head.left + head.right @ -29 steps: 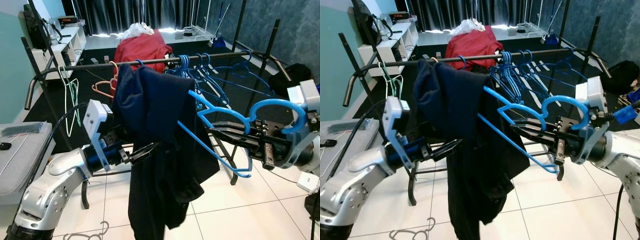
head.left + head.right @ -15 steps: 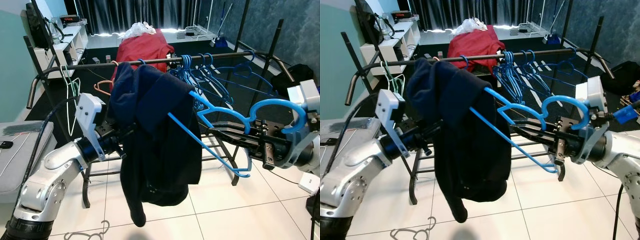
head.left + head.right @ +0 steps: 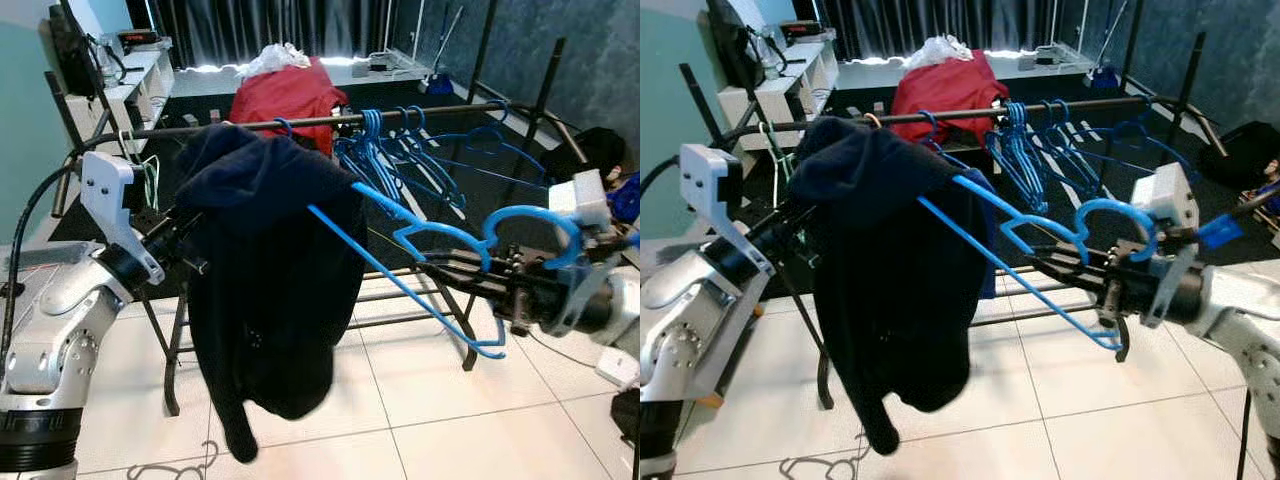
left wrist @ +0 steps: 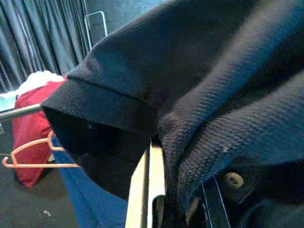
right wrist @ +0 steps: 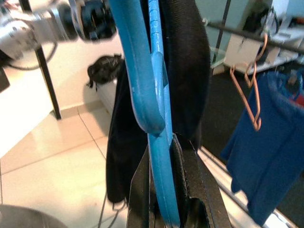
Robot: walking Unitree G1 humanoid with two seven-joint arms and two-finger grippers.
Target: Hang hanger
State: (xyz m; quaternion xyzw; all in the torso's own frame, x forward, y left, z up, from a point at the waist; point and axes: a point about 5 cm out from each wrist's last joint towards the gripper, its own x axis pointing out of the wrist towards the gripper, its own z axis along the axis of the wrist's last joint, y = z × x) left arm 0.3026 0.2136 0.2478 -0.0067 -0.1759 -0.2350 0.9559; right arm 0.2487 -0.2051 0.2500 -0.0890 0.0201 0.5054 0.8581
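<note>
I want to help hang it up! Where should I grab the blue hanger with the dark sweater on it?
Probably grab the blue hanger at its neck, just under the hook, coming from the right, where the right gripper already pinches it. That part is bare and stiff, and the dark sweater covers the far arm, where the left gripper reaches in.

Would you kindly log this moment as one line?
right pincer: shut on blue plastic hanger | left pincer: under dark navy garment | black metal rail: hanger not hung
</note>
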